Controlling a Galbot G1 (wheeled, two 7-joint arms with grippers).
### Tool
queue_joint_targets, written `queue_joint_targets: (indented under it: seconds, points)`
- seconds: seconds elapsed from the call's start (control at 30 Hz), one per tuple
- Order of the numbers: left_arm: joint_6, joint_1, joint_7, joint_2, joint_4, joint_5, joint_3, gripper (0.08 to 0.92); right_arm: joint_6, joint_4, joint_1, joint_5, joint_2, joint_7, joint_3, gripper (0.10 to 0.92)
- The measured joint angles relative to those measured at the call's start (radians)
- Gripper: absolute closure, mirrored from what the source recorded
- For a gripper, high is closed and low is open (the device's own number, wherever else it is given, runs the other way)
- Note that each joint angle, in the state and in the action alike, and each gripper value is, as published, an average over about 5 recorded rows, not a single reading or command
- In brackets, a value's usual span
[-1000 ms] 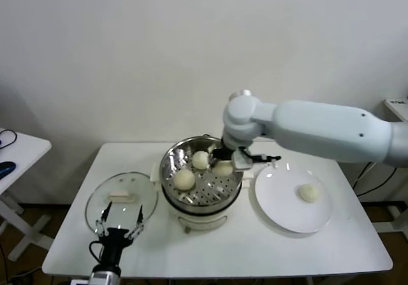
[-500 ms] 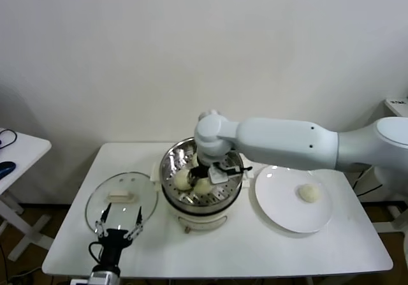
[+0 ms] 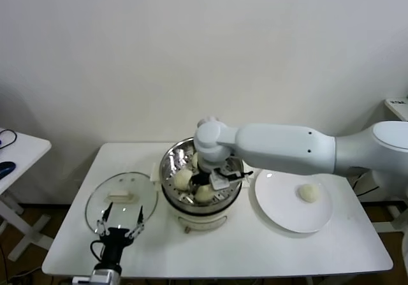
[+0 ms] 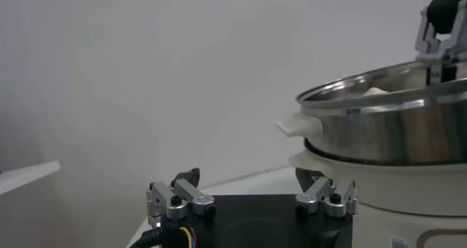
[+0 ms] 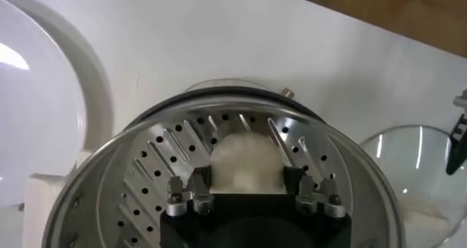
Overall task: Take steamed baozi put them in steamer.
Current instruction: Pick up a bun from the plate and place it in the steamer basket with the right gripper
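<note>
Baozi [image 5: 246, 162] is pinched between the right gripper's [image 5: 247, 191] fingers, down inside the steamer [image 3: 171, 164]. Left gripper [image 3: 119, 226] sits wide open and empty by the glass lid [image 3: 121, 199].

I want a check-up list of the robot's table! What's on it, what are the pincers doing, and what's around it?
Surface: white table, bare at the front.
Job's things: steamer at the middle with baozi inside; one baozi alone on the white plate.
Clutter: glass lid lying flat beside the steamer.
Pincers: right pincer down inside the steamer, shut on a baozi; left pincer open, parked at the lid's near edge.
Cables: nothing seen on this table.
Surroundings: white wall; side table to the robot's left.
</note>
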Motion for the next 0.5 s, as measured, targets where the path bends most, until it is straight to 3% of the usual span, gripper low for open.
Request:
queue_joint_targets:
  seconds: [0.5]
  points:
    - [0.011, -0.014, 0.0, 0.0, 0.006, 0.003, 0.01, 0.177, 0.008, 0.006, -0.01, -0.003, -0.011, 0.002, -0.005, 0.375]
